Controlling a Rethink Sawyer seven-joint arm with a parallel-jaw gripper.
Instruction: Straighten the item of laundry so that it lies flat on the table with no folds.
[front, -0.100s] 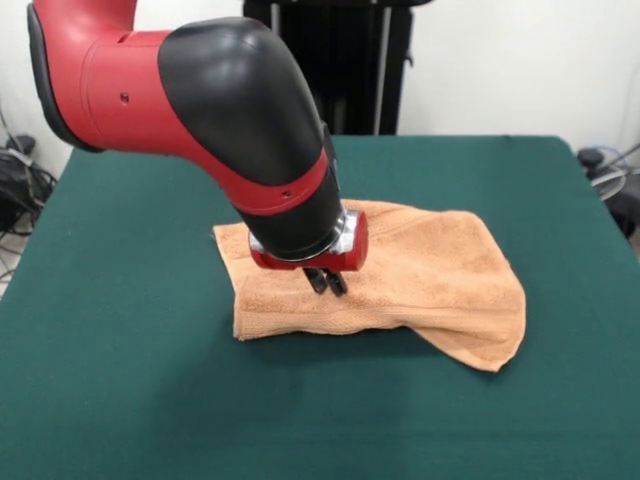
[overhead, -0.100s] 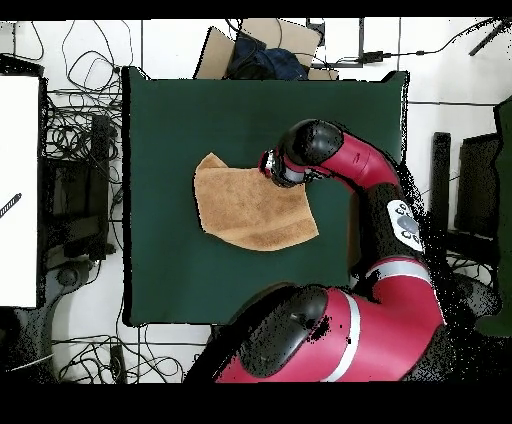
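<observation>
Sawyer gripper (front, -0.100s: 325, 281) low over a peach-orange hand towel (front, -0.100s: 420, 280) on the green table (front, -0.100s: 120, 380).

The towel lies near the middle of the table, not flat: one side is folded over, and one corner hangs out toward the table's front edge in the front view. The two black fingertips (front, -0.100s: 316, 280) stand close together, nearly closed, at the towel's surface; whether they pinch cloth I cannot tell.

Peach-orange towel (front, -0.100s: 420, 270) on dark green table (front, -0.100s: 130, 330); red-and-black arm (front, -0.100s: 200, 90)
</observation>
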